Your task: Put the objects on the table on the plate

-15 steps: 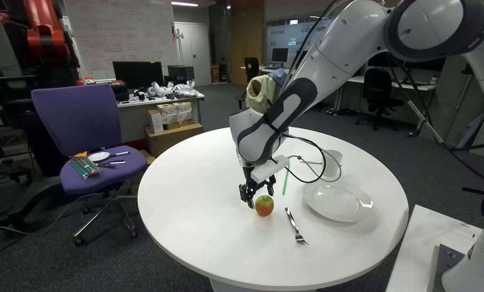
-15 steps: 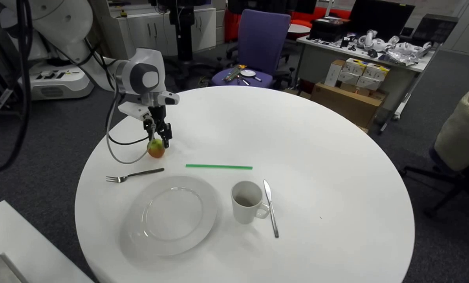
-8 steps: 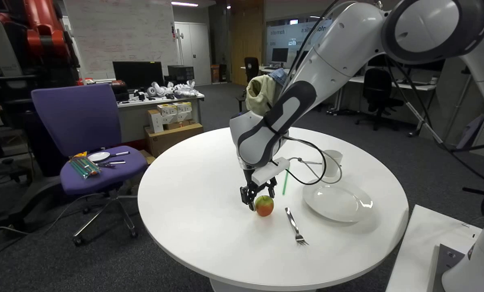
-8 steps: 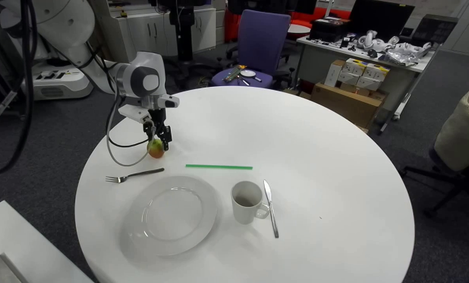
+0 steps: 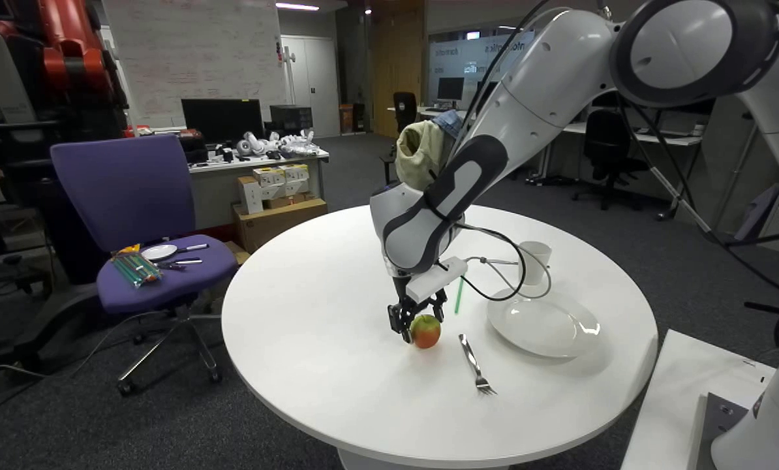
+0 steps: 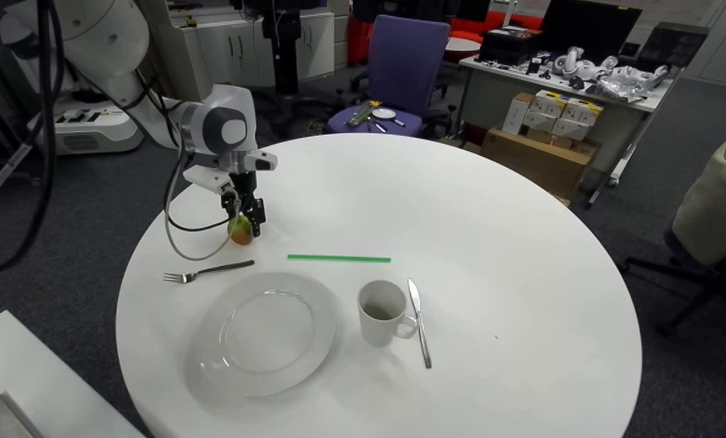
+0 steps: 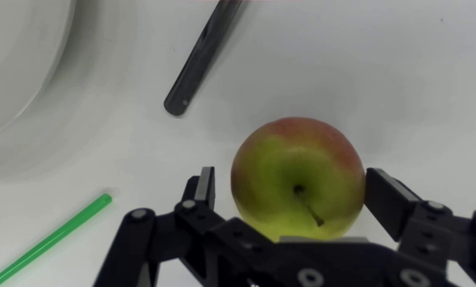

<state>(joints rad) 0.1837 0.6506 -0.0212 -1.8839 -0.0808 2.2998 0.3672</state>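
Between the fingers [image 7: 386, 203] of our gripper [image 7: 291, 185] sits the apple [image 7: 297, 155], resting on the table [image 6: 490, 213]. We have the gripper parted around it and nothing held: a gap shows at the finger on the side of the straw [image 7: 48, 243], while the opposite finger looks to touch the apple, though we cannot be sure. We judge the step in hand to be the grasp. To do it well, we want a slight shift away from the straw before closing; otherwise the nearer finger may push the apple across the table. A slow, even squeeze about its widest part should suit something so smooth and round.

Near the gripper, the fork [image 7: 202, 59] points its handle our way, and the straw lies to one side. Farther off is the bare plate [image 6: 269, 331]; we need a straight lift clear of the fork and a gentle release at the plate's flat middle, since the apple could roll. Beyond, the mug [image 6: 378, 328] stands upright, and past it lies the knife [image 6: 422, 331], both probably for later.
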